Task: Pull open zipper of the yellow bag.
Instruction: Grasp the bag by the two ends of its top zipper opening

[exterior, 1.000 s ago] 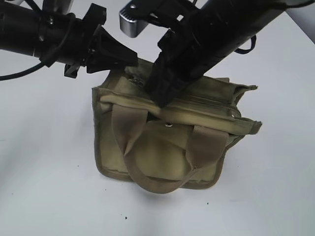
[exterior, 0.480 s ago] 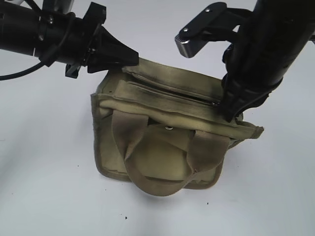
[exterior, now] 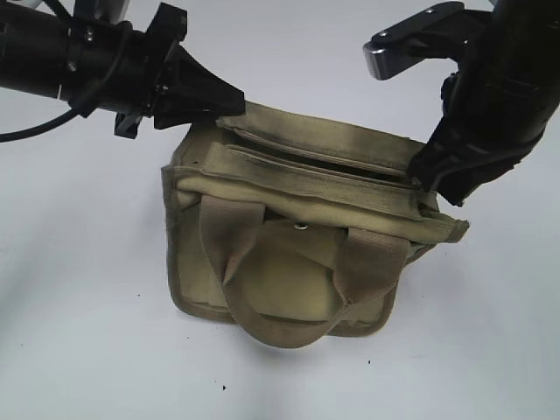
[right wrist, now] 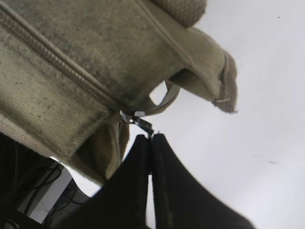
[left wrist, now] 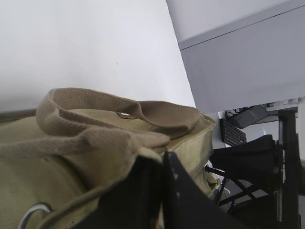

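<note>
- The yellow bag (exterior: pixel 297 236) stands mid-table; its zipper (exterior: pixel 324 171) runs left to right along the top.
- The right gripper (right wrist: pixel 151 138), jaws pinched on the silver pull tab (right wrist: pixel 143 125), sits at the bag's right end. Risk: the thin tab may slip free.
- The left gripper (exterior: pixel 229 103), jaws narrow, clamps the bag's far-left fabric. Risk: if it loosens, the bag drags rightward.

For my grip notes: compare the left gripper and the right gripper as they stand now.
The left gripper clamps the yellow bag fabric at its left top corner; the right gripper pinches the zipper's small silver pull tab at the bag's right end. The left lies nearly level, the right slants down. Both are black and shut on something.
</note>
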`<action>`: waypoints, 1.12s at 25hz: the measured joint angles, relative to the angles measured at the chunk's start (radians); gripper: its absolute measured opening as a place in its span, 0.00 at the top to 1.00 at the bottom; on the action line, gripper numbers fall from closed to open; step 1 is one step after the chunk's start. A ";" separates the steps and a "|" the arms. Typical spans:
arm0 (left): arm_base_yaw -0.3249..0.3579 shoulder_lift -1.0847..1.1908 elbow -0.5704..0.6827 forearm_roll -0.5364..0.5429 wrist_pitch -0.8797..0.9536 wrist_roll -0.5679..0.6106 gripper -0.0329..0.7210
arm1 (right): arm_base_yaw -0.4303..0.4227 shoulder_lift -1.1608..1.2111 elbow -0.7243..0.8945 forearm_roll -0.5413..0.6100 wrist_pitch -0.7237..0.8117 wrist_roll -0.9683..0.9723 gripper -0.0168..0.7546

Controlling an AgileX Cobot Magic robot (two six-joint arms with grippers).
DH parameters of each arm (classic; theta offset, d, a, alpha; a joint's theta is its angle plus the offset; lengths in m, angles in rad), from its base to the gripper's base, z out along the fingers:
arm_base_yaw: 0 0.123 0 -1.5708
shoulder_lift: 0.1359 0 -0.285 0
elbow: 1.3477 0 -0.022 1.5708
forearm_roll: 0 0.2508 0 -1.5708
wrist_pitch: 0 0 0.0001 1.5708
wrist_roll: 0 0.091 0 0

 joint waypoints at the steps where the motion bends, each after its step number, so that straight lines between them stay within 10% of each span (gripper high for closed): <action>1: 0.000 0.000 0.000 0.000 0.000 0.000 0.92 | 0.001 0.000 0.000 0.003 0.000 0.009 0.98; 22: 0.000 0.000 0.000 0.000 0.007 0.000 0.91 | -0.100 -0.001 0.000 0.093 0.008 0.057 0.95; 28: 0.001 -0.014 -0.002 0.018 0.054 0.000 0.48 | -0.101 -0.062 0.000 0.083 0.009 0.066 0.38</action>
